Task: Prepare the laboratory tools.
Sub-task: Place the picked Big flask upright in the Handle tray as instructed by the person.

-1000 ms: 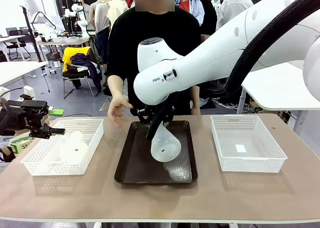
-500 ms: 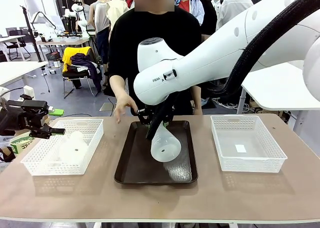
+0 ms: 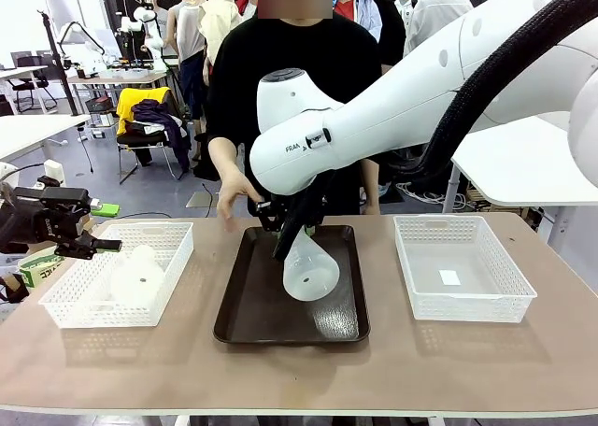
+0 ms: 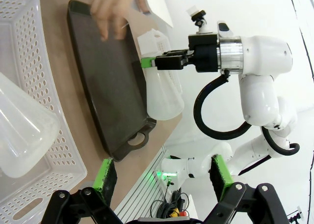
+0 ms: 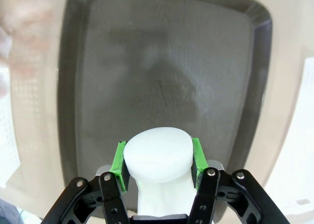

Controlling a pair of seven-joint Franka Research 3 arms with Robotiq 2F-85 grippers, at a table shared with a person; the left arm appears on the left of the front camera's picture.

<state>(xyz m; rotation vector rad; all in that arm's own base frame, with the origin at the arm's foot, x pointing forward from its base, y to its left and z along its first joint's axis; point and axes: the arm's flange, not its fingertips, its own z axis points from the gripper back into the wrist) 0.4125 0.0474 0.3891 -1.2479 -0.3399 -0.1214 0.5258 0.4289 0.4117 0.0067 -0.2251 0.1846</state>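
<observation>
right gripper [image 5: 156,157]: clenched on translucent frosted-white conical flask [image 3: 310,269] at its neck, dark brown rectangular tray [image 3: 243,305] beneath | left gripper [image 4: 163,172]: released, empty, second such flask [image 4: 22,135] in white mesh basket [image 4: 29,47] ahead

partial "fra" lettering on right arm [image 3: 297,149]; nothing else legible

I have the front camera fixed on the robot's side, facing across the table [image 3: 467,370] toward the person [image 3: 280,71]; the left wrist camera sits off to 1 side, rolled, looking from well back over a basket [image 4: 19,37] at the dark tray [image 4: 103,86]; the right wrist camera looks down from close above that tray; all 3 views share the tray and the flask [image 3: 310,269] over it.
</observation>
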